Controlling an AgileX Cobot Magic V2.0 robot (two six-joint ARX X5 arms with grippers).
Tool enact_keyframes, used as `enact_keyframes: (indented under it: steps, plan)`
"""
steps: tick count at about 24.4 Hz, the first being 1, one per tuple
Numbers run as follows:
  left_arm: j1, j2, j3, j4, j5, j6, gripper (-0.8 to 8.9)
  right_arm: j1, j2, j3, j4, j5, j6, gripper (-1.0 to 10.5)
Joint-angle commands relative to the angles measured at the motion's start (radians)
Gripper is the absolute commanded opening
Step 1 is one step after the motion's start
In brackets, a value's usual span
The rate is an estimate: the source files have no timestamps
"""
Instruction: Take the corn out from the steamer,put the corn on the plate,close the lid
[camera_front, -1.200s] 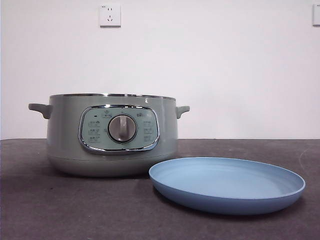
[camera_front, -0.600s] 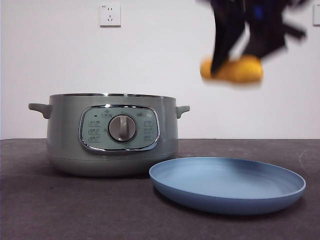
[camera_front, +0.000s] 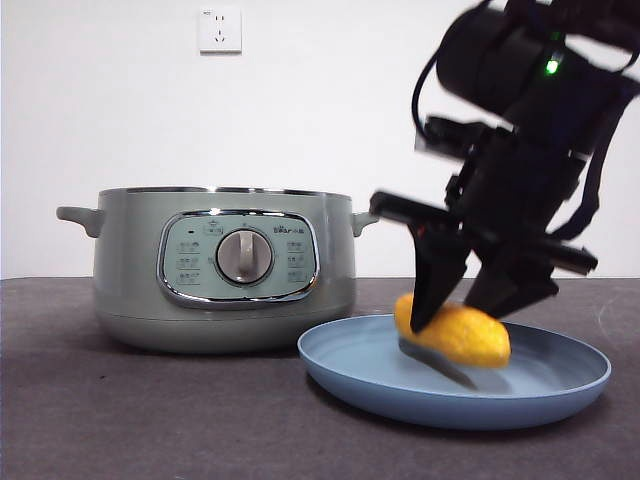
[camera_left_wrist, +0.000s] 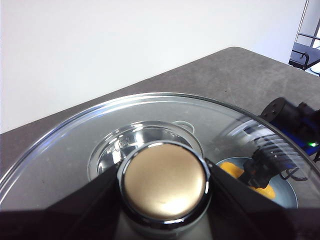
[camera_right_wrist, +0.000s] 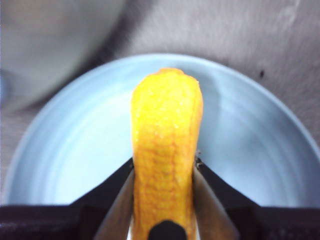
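The yellow-orange corn (camera_front: 455, 332) is held low inside the light blue plate (camera_front: 450, 410), with my right gripper (camera_front: 455, 315) shut on it from above. Whether it touches the plate cannot be told. The right wrist view shows the corn (camera_right_wrist: 166, 145) clamped between the jaws over the plate (camera_right_wrist: 75, 150). To the plate's left stands the sage-green steamer (camera_front: 225, 270) with no lid on it. My left gripper (camera_left_wrist: 165, 187) is shut on the knob (camera_left_wrist: 165, 181) of the glass lid (camera_left_wrist: 65, 150), held up out of the front view. Through the glass show the corn (camera_left_wrist: 231, 170) and the right gripper (camera_left_wrist: 265, 165).
The dark table runs back to a white wall with a socket (camera_front: 220, 30). The plate nearly touches the steamer's front right side. A blurred part of the steamer (camera_right_wrist: 50, 40) lies beyond the plate in the right wrist view.
The right arm entered from above carrying the corn and has come down from well above the plate to inside its rim. The steamer and plate have not moved.
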Motion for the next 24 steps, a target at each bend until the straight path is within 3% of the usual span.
enact_keyframes:
  steps: [1, 6, 8, 10, 11, 15, 24]
  plan:
    - [0.002, -0.012, 0.017, 0.043, 0.006, -0.002, -0.08, 0.004, 0.035, -0.010, 0.010, 0.000, 0.014, -0.1]
    - [0.002, -0.004, 0.017, 0.044, 0.005, -0.002, -0.08, 0.009, 0.047, -0.010, -0.008, 0.000, 0.023, 0.3]
    - [0.002, 0.012, 0.017, 0.045, 0.006, -0.002, -0.08, 0.010, 0.046, -0.010, -0.028, 0.000, 0.021, 2.2]
    - [0.002, 0.041, 0.013, 0.045, 0.019, 0.002, -0.08, 0.011, 0.040, -0.010, -0.029, 0.000, 0.018, 5.0]
    - [0.002, 0.059, 0.013, 0.047, 0.039, 0.002, -0.08, 0.011, 0.029, -0.010, -0.029, 0.000, 0.009, 5.8]
    - [0.002, 0.143, 0.013, 0.114, 0.055, 0.002, -0.08, 0.011, -0.085, -0.010, -0.044, 0.005, -0.010, 5.7]
    - [-0.001, 0.386, -0.029, 0.302, 0.124, 0.032, -0.08, 0.011, -0.578, -0.010, -0.172, 0.010, -0.022, 5.7]
